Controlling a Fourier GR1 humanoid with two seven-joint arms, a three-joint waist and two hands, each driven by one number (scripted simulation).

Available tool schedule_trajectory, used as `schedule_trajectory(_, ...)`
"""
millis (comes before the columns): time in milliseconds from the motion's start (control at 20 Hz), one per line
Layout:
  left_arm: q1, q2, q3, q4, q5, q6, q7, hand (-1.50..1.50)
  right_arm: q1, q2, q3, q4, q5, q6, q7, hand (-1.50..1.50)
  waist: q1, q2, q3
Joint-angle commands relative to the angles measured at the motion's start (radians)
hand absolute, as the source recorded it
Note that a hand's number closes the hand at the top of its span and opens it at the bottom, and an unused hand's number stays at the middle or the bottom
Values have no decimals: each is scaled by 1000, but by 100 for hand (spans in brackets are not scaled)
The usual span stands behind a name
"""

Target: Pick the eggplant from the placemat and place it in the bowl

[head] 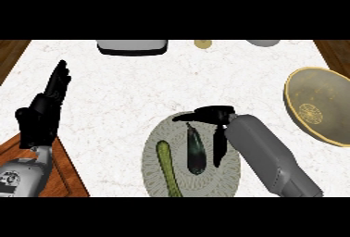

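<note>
A dark purple eggplant lies lengthwise on the round grey-beige placemat near the counter's front edge. My right hand hovers over the eggplant's far end, its fingers bent downward beside and above the stem, with nothing held. One finger reaches down along the eggplant's right side. The tan bowl stands at the right edge, apart from the hand. My left hand rests open at the left, fingers pointing up.
A long green vegetable lies on the placemat left of the eggplant. A grey appliance, a small yellowish object and a grey dish line the back edge. Wood shows at the lower left corner.
</note>
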Motion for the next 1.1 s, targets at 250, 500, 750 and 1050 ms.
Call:
schedule_trajectory(250, -24, -15, 32, 2, -25, -7, 10, 0, 89, 55, 75, -15, 133, -118, -116, 150, 6, 13, 8)
schedule_trajectory(500, 1, -46, 33, 23, -18, -28, -30, 0, 91, 91, 28, 8, 135, -149, -143, 150, 6, 14, 7)
schedule_trajectory(750, -42, -66, 38, 87, -47, -32, -40, 0, 52, 74, -19, 43, 151, -155, -222, 150, 5, 14, 7)
schedule_trajectory(1050, -7, -53, 41, 50, -53, -7, -10, 0, 45, 134, -180, 1, 138, -553, 456, 150, -41, -18, 3)
